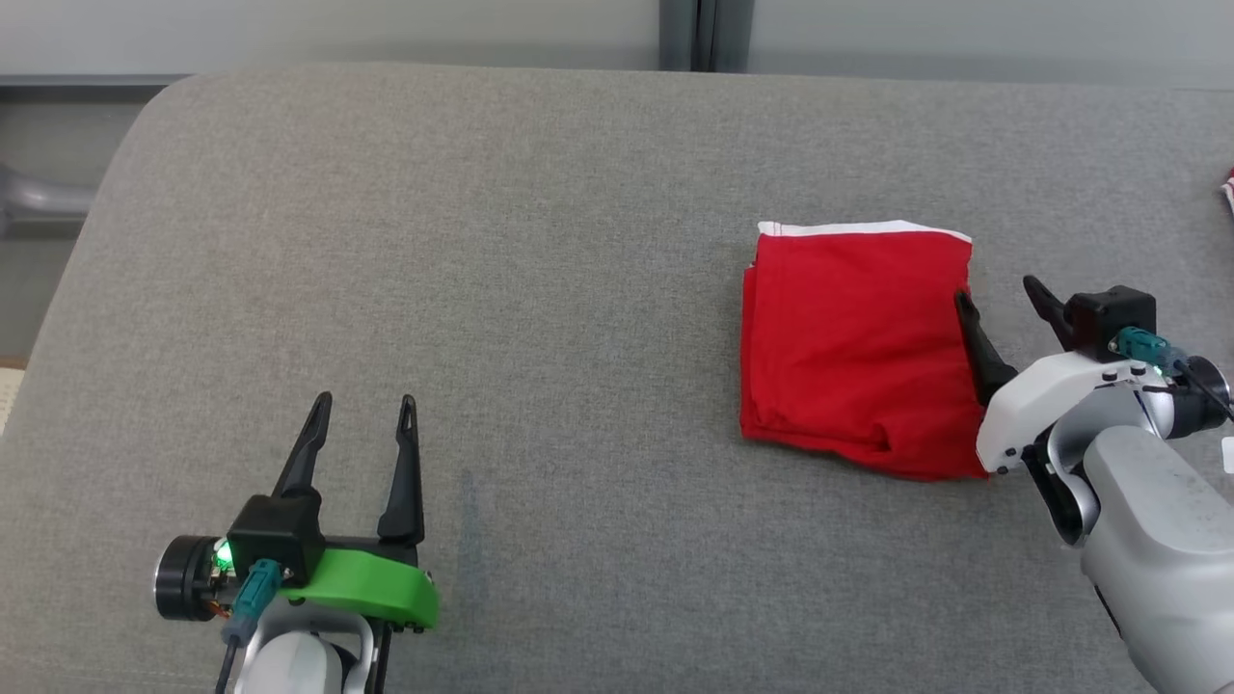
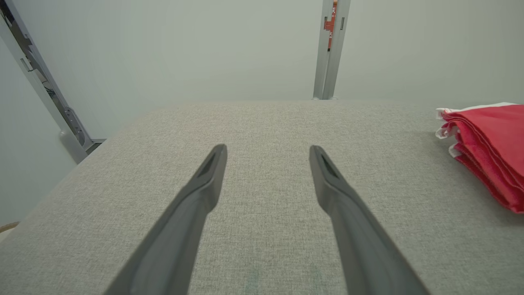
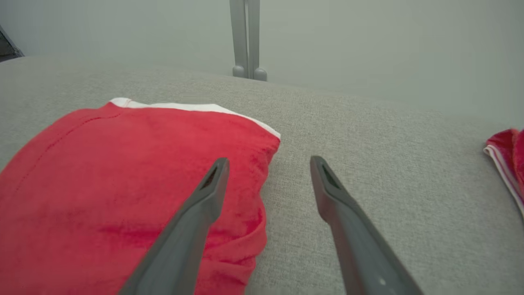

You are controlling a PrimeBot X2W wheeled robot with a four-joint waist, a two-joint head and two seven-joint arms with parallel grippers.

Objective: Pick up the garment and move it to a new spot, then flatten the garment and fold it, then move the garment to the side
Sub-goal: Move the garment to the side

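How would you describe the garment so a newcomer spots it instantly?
Start from the wide grey padded surface and look at its right half. There lies a red garment folded into a squarish stack, white band along its far edge, with the open right gripper at its right side. The other red cloth merely peeks in at the far right border.

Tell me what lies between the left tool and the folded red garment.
Nothing but bare grey fabric surface runs from the left tool to the red garment, as the head view shows.

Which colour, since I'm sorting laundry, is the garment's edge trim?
White trim on the red garment; the head view shows it best.
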